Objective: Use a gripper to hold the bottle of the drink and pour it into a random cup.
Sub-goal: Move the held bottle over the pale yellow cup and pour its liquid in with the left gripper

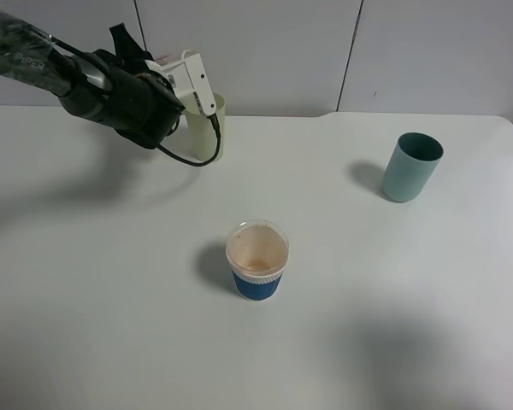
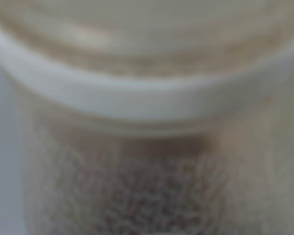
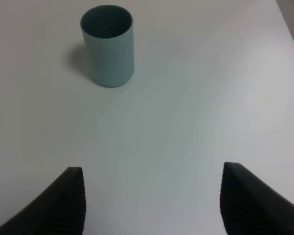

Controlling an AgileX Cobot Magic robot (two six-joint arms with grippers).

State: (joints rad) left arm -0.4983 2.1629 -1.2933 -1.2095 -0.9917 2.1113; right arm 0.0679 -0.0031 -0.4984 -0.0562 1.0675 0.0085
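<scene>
My left gripper (image 1: 185, 104), black with a white bracket and a looping cable, is tilted against the rim of the pale yellow-green cup (image 1: 210, 130) at the back left of the table. The left wrist view is filled by a blurred close-up of the bottle (image 2: 147, 98): a pale round neck ring above a translucent body. The gripper is shut on it. In the high view the arm hides the bottle. My right gripper (image 3: 152, 205) hovers open over bare table, with nothing between its dark fingers.
A teal cup (image 1: 411, 166) stands at the right, also seen ahead of the right gripper as the teal cup (image 3: 108, 45). A blue-sleeved clear cup (image 1: 257, 259) with a white rim stands mid-table. The white table (image 1: 111, 299) meets a wall at the back.
</scene>
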